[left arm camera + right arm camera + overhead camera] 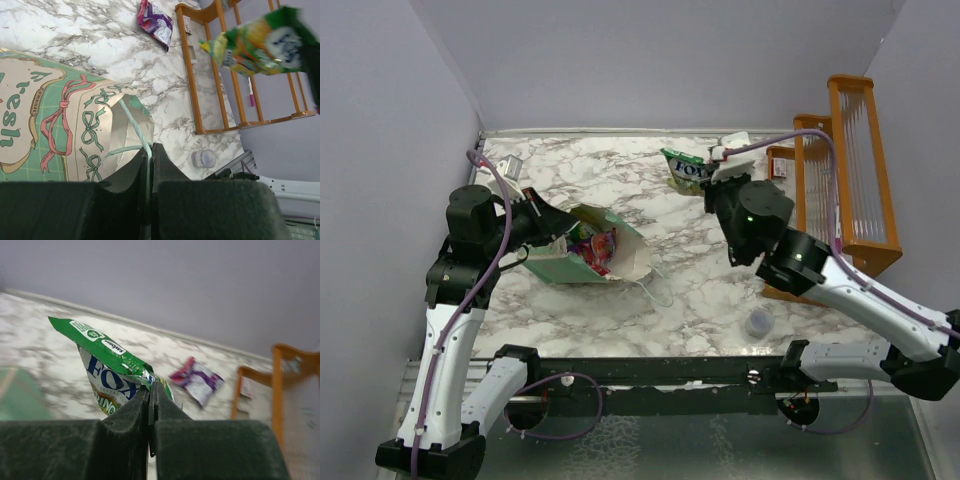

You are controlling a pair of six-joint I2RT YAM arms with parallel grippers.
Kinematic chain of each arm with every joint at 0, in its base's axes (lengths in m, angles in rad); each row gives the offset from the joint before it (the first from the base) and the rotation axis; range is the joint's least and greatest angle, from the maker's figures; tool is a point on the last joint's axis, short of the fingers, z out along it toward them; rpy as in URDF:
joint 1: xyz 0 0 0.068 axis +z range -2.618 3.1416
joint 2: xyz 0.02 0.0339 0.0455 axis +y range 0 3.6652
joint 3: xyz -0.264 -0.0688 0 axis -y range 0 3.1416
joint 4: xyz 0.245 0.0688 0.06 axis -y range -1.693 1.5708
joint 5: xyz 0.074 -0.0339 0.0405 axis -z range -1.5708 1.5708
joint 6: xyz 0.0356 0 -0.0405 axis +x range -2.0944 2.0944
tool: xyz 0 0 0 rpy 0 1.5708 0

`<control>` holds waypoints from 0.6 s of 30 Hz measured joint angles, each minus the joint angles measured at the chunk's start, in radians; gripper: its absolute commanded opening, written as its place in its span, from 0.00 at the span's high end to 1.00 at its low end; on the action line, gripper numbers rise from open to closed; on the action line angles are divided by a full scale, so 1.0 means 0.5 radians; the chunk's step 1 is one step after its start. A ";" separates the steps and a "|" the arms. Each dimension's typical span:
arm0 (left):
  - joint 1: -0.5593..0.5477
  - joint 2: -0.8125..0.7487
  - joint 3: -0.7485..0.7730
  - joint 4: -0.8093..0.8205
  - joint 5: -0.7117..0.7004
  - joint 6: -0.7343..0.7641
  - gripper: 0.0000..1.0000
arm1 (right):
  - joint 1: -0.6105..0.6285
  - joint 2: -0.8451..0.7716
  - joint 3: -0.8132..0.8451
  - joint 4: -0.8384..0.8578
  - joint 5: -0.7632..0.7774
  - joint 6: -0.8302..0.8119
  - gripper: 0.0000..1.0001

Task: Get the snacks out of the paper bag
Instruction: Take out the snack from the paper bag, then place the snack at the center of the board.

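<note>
The mint-green paper bag (552, 266) lies on its side at the left of the marble table, its mouth facing right. Several bright snacks (594, 246) show inside it. My left gripper (557, 226) is shut on one of the bag's string handles; in the left wrist view the thin green string runs between the closed fingertips (161, 157). My right gripper (714, 180) is shut on a green snack packet (686, 170) (107, 367), which hangs above the table near the back. A purple-pink packet (197, 379) (156, 22) lies on the table beyond it.
An orange wooden rack (848, 170) (220, 100) stands along the right side. A small grey round cap (758, 322) (204, 159) sits near the front right. The bag's other string handle (656, 286) trails onto the marble. Lilac walls enclose the left, back and right.
</note>
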 measured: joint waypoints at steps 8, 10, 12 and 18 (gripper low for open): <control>0.000 -0.005 0.043 -0.085 -0.063 0.040 1.00 | -0.458 0.616 -0.164 -0.044 0.026 0.163 0.99; 0.000 -0.014 0.039 -0.106 -0.063 0.040 1.00 | -0.549 0.791 -0.162 -0.049 -0.102 0.262 0.99; 0.000 -0.024 0.034 -0.113 -0.060 0.040 1.00 | -0.584 0.935 -0.115 -0.076 -0.224 0.368 0.99; 0.000 -0.050 0.021 -0.124 -0.007 0.056 1.00 | -0.741 1.156 -0.021 0.066 -0.829 0.893 0.99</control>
